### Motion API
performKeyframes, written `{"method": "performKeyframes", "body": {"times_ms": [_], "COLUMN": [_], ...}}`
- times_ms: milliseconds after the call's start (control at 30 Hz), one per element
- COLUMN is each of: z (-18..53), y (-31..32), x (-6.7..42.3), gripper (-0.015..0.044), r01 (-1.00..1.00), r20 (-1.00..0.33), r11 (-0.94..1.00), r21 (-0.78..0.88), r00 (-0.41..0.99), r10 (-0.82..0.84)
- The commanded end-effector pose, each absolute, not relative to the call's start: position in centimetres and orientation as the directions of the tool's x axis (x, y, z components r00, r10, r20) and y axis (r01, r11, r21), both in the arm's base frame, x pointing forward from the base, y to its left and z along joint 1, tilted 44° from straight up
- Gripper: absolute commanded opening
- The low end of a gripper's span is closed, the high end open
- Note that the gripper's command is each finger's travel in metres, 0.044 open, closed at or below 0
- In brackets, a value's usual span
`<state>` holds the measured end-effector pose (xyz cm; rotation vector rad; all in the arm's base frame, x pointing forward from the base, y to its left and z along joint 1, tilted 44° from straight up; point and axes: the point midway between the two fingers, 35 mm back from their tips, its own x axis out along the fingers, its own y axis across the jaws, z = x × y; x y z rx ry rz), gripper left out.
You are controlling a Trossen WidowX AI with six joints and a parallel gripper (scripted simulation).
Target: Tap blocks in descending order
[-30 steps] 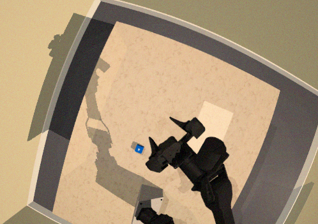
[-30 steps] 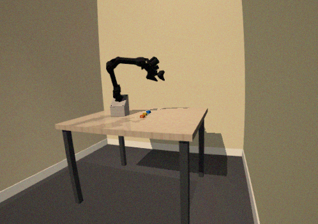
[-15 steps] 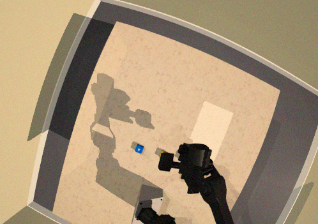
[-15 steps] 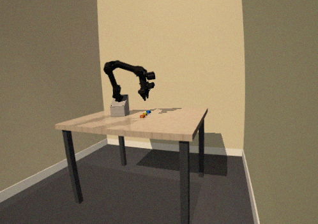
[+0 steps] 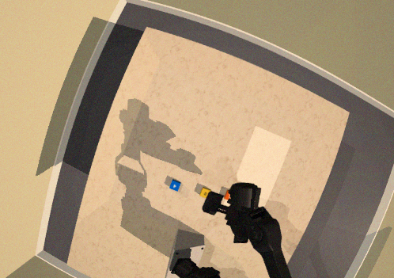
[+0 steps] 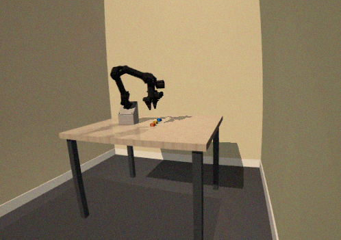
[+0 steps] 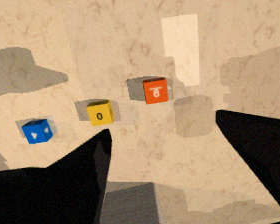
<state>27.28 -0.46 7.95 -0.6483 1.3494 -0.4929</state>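
An orange block (image 5: 227, 195) (image 6: 152, 124) (image 7: 156, 91) shows a 6-like digit with a bar above it in the wrist view. A yellow block (image 5: 205, 192) (image 6: 155, 122) (image 7: 99, 113) shows a 0. A blue block (image 5: 175, 185) (image 6: 159, 120) (image 7: 37, 131) has a white mark, too blurred to read surely. They lie apart in a row. My gripper (image 6: 152, 109) (image 7: 163, 125) is open and empty, pointing down well above the table near the orange block. The arm partly covers the orange block in the top view.
The wooden table (image 5: 245, 85) (image 6: 185, 132) carries the arm's grey base (image 6: 128, 118), which stands to one side of the block row. Arm shadows and a bright light patch fall across the tabletop.
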Motion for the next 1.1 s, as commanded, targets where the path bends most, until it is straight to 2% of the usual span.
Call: {"method": "performKeyframes", "body": {"times_ms": [0, 300, 500, 1067], "z": [7.9, 7.7, 2.8, 2.7], "y": [-0.6, -0.4, 4.5, 4.6], "x": [27.1, 27.1, 25.5, 25.4], "gripper": [0.04, 0.04, 0.04, 0.04], "r01": [-0.039, -0.039, -0.04, -0.04], "r20": [-0.723, -0.723, -0.725, -0.725], "r11": [0.727, 0.728, 0.73, 0.729], "r21": [-0.685, -0.685, -0.683, -0.683], "r00": [0.16, 0.16, 0.16, 0.16], "r10": [-0.672, -0.672, -0.67, -0.67]}}
